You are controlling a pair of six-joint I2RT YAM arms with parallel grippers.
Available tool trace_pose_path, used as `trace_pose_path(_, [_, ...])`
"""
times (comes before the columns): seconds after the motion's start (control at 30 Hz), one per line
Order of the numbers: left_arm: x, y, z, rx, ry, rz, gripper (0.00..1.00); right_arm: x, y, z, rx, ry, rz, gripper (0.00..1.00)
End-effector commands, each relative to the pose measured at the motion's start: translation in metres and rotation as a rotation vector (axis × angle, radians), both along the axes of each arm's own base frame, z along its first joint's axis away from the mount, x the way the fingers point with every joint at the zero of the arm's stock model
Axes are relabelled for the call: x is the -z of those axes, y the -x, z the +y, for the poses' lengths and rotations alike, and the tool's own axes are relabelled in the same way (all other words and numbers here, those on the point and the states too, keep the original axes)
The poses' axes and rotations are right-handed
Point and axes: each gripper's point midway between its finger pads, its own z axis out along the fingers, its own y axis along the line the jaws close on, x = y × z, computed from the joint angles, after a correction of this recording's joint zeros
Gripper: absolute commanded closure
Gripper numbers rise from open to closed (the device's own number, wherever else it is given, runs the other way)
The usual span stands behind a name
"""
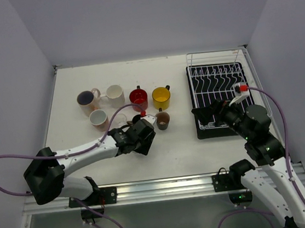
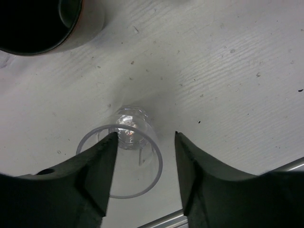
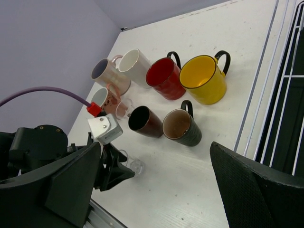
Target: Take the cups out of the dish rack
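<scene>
Left tool (image 2: 146,135) stands apart, a clear glass (image 2: 135,166) upright between its fingers on the tabletop (image 1: 178,144), with bare room toward the front edge. Right tool (image 3: 156,152) gapes wide at the rack's (image 1: 218,82) near-left corner. Mugs (image 1: 138,98) cluster left of the rack.

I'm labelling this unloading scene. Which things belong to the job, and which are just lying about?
Job: rack, red mug, yellow mug, white mug, brown mug, glass.
Lying about: purple cable, metal rail, black tray.
</scene>
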Motion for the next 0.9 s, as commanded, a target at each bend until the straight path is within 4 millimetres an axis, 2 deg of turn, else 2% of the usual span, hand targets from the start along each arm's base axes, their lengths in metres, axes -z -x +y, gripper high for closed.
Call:
trace_pose_path(0.0, [-0.050,-0.020,-0.017,0.006,0.113,-0.143,0.41,-0.027,0.002,-0.002,0.006,-0.024,-0.071,0.01])
trace_pose_path(0.07, [-0.081,-0.029,-0.022,0.008,0.161,-0.210,0.32,-0.038,0.002,-0.003,0.006,-0.008,-0.079,0.01])
trace_pose_path(0.1, [-0.114,-0.034,-0.029,0.004,0.235,-0.267,0.24,-0.037,0.003,-0.003,0.006,-0.003,-0.065,0.01])
trace_pose_path(0.17, [-0.151,-0.038,-0.031,0.007,0.311,-0.336,0.17,-0.047,0.007,-0.005,0.009,-0.018,-0.100,0.01])
trace_pose_path(0.2, [-0.186,-0.039,-0.033,0.011,0.397,-0.400,0.08,-0.051,0.008,-0.007,0.021,-0.020,-0.109,0.01])
trace_pose_path(0.23, [-0.203,-0.039,-0.032,0.014,0.433,-0.433,0.03,-0.054,0.009,-0.009,0.029,-0.017,-0.116,0.01])
trace_pose_path(0.27, [-0.219,-0.038,-0.029,0.022,0.460,-0.468,0.00,-0.067,0.014,-0.013,0.037,-0.011,-0.151,0.01])
trace_pose_path(0.3, [-0.247,-0.035,-0.023,0.024,0.523,-0.522,0.00,-0.068,0.018,-0.017,0.050,-0.005,-0.149,0.01])
trace_pose_path(0.37, [-0.274,-0.032,-0.012,0.021,0.563,-0.588,0.00,-0.083,0.025,-0.026,0.089,-0.018,-0.196,0.01])
trace_pose_path(0.4, [-0.298,-0.026,0.000,0.013,0.608,-0.636,0.00,-0.095,0.034,-0.033,0.108,-0.035,-0.238,0.01])
trace_pose_path(0.47, [-0.323,-0.023,0.018,-0.015,0.630,-0.701,0.00,-0.116,0.047,-0.043,0.140,-0.055,-0.302,0.01])
trace_pose_path(0.5, [-0.343,-0.017,0.034,-0.035,0.667,-0.748,0.00,-0.124,0.056,-0.048,0.149,-0.064,-0.330,0.01])
trace_pose_path(0.57, [-0.361,-0.013,0.054,-0.073,0.689,-0.804,0.00,-0.138,0.069,-0.055,0.163,-0.067,-0.376,0.01])
trace_pose_path(0.67, [-0.390,0.004,0.090,-0.123,0.756,-0.869,0.00,-0.148,0.084,-0.066,0.192,-0.066,-0.412,0.01])
trace_pose_path(0.77, [-0.399,0.013,0.113,-0.159,0.780,-0.903,0.00,-0.152,0.095,-0.073,0.212,-0.076,-0.428,0.01])
trace_pose_path(0.87, [-0.404,0.018,0.125,-0.182,0.797,-0.917,0.00,-0.153,0.100,-0.075,0.215,-0.081,-0.436,0.01])
